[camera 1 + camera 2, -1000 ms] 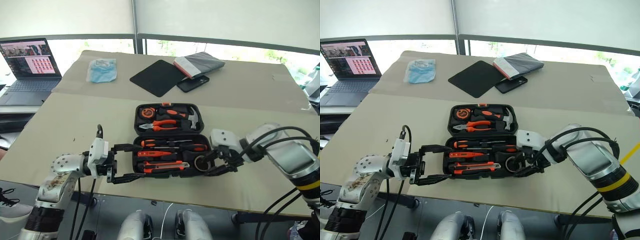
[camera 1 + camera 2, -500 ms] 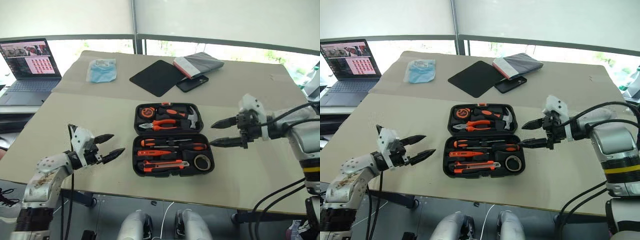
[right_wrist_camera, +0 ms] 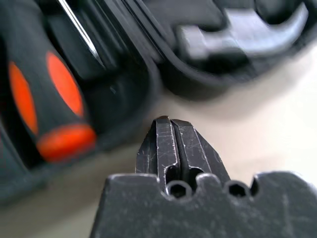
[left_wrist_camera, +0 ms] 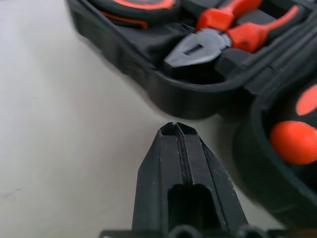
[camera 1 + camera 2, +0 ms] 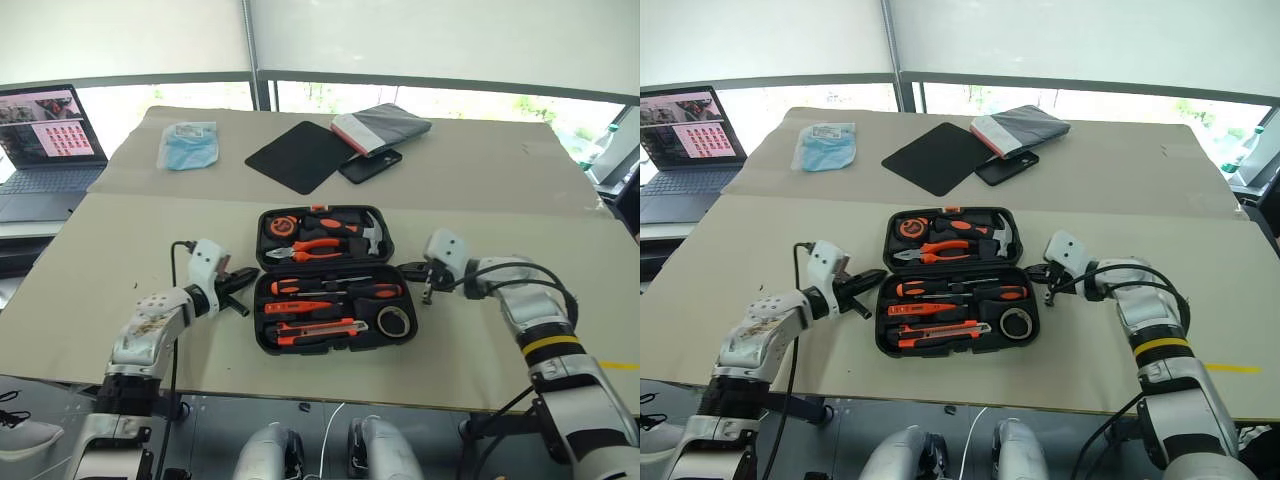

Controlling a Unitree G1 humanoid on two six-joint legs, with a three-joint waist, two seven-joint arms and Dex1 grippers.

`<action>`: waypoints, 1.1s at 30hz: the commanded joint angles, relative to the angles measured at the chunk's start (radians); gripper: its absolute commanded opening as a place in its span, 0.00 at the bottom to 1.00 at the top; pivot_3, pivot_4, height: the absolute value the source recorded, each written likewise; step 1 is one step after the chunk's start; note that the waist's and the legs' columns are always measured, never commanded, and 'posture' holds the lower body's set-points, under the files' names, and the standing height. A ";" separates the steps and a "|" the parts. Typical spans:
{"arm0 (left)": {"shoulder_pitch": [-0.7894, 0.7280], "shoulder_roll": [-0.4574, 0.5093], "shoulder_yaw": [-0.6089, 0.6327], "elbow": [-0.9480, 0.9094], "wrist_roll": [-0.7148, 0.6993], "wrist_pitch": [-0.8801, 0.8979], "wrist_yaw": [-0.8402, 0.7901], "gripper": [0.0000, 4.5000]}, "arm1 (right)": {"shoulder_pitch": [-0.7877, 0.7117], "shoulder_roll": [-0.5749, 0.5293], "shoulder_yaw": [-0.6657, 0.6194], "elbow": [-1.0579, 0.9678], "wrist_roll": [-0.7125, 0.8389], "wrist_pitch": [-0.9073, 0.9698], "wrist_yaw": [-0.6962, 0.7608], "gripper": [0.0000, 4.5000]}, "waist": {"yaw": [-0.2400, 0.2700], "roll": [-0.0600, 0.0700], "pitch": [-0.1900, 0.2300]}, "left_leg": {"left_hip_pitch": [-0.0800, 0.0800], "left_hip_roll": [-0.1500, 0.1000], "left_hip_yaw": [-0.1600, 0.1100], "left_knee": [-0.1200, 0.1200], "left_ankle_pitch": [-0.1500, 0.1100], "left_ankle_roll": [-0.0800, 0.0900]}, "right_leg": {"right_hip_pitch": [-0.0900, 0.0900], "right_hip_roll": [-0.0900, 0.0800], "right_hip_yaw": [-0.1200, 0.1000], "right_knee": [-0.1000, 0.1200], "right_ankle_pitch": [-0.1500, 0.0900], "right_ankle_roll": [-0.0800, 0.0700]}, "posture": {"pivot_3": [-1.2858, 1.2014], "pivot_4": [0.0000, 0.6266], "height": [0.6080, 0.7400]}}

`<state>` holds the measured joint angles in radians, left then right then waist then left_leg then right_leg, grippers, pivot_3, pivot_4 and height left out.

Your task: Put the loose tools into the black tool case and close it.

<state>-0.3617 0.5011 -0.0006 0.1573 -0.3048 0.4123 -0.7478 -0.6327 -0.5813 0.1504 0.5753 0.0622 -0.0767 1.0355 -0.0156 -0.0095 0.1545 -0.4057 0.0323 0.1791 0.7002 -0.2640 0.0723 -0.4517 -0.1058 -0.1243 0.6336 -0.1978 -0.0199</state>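
Both grippers have snapped closed and swung in to the case's hinge line since a second ago. Left gripper (image 5: pixel 238 284) sits at the case's 9 o'clock, fingers pressed together, empty, tip just beside the case wall. Right gripper (image 5: pixel 412 272) sits at 3 o'clock, fingers likewise pressed together, empty, tip just beside the wall.

Black moulded-plastic hinged tool case (image 5: pixel 262 338) lies open at table centre. Near half holds the orange-and-black utility knife (image 5: pixel 318 328) at 6 o'clock, small grey tape roll (image 5: pixel 396 321) at 4 o'clock, and black-and-orange-handled screwdrivers (image 5: pixel 345 289) above the knife. Far half holds the orange-handled pliers (image 5: pixel 318 246) and steel-headed hammer (image 5: pixel 370 234).

Beyond, at 12 o'clock: flat black mat (image 5: pixel 298 155), black phone (image 5: pixel 370 165), grey folded pouch (image 5: pixel 381 128). Open laptop (image 5: pixel 42 140) at 10 o'clock.
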 commanded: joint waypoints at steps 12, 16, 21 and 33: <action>-0.019 0.059 -0.022 0.001 0.018 -0.001 -0.162 0.00 | 0.306 -0.023 -0.055 -0.577 0.115 0.379 -0.023 0.01 | 0.004 0.000 0.000 | 0.000 0.001 -0.001 -0.002 -0.001 -0.001 | 0.000 -0.003 0.001 -0.002 0.002 -0.006 | 0.52 0.24 1.00; -0.013 0.116 0.055 -0.034 -0.037 0.053 -0.196 0.06 | 0.318 -0.038 -0.148 -0.651 0.244 0.406 0.036 0.00 | 0.003 0.000 0.000 | 0.000 0.001 -0.001 -0.002 -0.002 -0.002 | -0.001 -0.003 0.001 -0.001 -0.001 -0.001 | 0.52 0.24 1.00; -0.091 0.190 0.172 -0.119 -0.230 0.472 -0.152 0.41 | 0.258 -0.104 -0.222 -0.725 0.349 0.610 0.004 0.33 | -0.001 -0.002 0.001 | -0.001 0.002 -0.001 -0.002 0.000 0.000 | -0.003 -0.002 0.002 0.000 0.000 -0.002 | 0.52 0.24 1.00; -0.403 0.199 0.017 0.021 -0.174 0.707 -0.042 1.00 | -0.098 -0.198 -0.046 -0.591 0.376 1.308 -0.112 1.00 | 0.010 -0.004 0.002 | -0.002 -0.001 -0.002 -0.001 0.002 0.002 | -0.003 -0.003 0.002 0.002 0.003 -0.009 | 0.52 0.24 1.00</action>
<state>-0.7328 0.7107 0.0401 0.1422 -0.5067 1.1409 -0.8010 -0.6850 -0.7981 0.1036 -0.0634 0.4442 1.1419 0.9686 -0.0056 -0.0133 0.1569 -0.4080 0.0315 0.1774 0.6993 -0.2619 0.0739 -0.4548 -0.1081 -0.1229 0.6356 -0.1941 -0.0292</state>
